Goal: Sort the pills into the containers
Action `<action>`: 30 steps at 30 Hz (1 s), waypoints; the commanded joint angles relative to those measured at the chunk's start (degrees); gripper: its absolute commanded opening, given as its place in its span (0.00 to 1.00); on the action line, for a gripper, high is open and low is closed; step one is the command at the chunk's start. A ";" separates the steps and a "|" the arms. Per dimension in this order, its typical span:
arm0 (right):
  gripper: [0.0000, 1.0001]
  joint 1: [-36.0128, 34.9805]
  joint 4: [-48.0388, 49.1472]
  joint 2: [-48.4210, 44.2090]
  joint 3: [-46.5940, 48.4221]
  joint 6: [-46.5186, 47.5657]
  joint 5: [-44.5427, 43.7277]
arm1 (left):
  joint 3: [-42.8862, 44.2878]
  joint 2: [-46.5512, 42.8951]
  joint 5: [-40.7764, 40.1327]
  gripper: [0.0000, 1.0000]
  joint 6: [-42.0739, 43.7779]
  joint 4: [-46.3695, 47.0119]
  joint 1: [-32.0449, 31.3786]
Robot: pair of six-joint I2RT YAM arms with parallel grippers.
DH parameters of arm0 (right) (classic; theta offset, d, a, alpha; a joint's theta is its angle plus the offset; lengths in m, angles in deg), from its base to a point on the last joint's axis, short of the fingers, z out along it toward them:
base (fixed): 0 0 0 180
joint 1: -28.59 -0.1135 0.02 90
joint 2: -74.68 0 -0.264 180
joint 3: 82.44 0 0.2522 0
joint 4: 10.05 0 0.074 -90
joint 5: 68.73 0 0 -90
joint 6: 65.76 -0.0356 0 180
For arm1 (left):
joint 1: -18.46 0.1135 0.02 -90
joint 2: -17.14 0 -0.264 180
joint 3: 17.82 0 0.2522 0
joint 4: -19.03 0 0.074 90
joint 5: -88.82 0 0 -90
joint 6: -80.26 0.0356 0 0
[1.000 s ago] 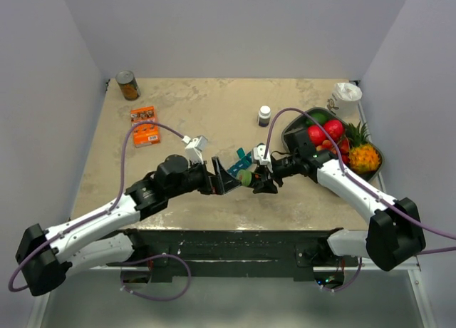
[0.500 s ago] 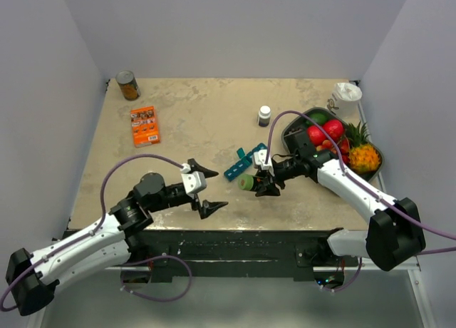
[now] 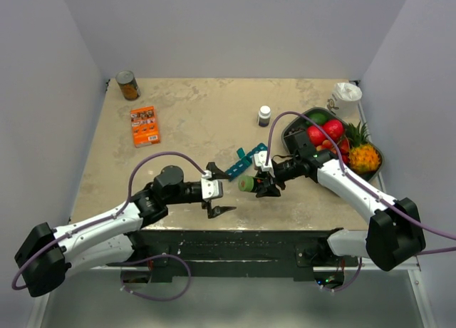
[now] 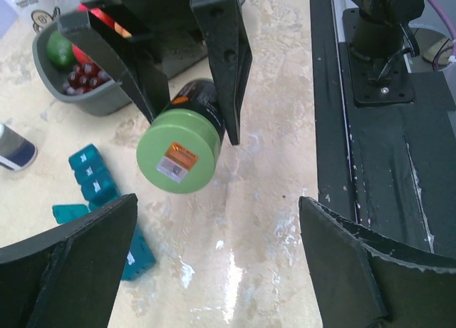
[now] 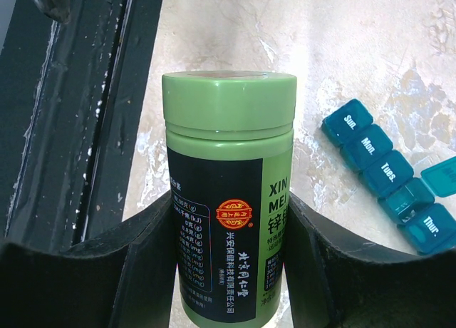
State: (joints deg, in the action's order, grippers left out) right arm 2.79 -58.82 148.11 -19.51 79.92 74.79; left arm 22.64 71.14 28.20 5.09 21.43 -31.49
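Note:
My right gripper (image 3: 260,183) is shut on a green pill bottle (image 3: 246,182) with a dark label, holding it sideways well above the table, its green cap pointing left. The wrist view shows its fingers (image 5: 135,271) pressed on both sides of the bottle (image 5: 228,200). My left gripper (image 3: 222,188) is open and empty, a short way left of the cap; in its own view the cap (image 4: 182,153) faces the open jaws (image 4: 217,214). The teal containers strip (image 3: 246,160) lies just behind the bottle, also seen from both wrists (image 4: 96,185) (image 5: 388,175), one lid raised.
A grey fruit tray (image 3: 288,135) stands at the right, with a white cup (image 3: 347,96) behind it. A small dark bottle (image 3: 264,115) stands mid-back. An orange packet (image 3: 144,125) and a brown tin can (image 3: 128,85) are at the back left.
The left gripper was at the bottle's cap, pulled back left with jaws open, and has now moved right toward the cap again. The right gripper has kept the bottle nearly still.

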 commanded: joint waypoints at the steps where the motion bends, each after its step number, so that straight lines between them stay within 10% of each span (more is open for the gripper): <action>1: 0.00 0.31 0.11 -1.62 0.58 1.62 2.73 | 3.01 2.42 2.86 0.98 3.10 6.68 -0.32; 18: 0.00 0.31 -0.24 -1.88 0.67 1.80 3.08 | 8.36 14.55 0.49 0.89 0.81 14.16 -1.29; 26: 0.00 0.23 -0.33 -1.89 0.75 1.89 3.08 | 10.13 16.40 0.93 0.48 0.56 9.33 -1.37; 30: 0.00 0.23 -0.33 -1.97 0.84 1.80 3.00 | 10.74 16.84 -0.90 0.00 -5.31 8.19 -1.37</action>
State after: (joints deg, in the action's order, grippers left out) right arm 2.79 -60.04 148.09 -19.51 80.92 75.01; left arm 30.59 87.53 28.09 4.39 29.04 -32.37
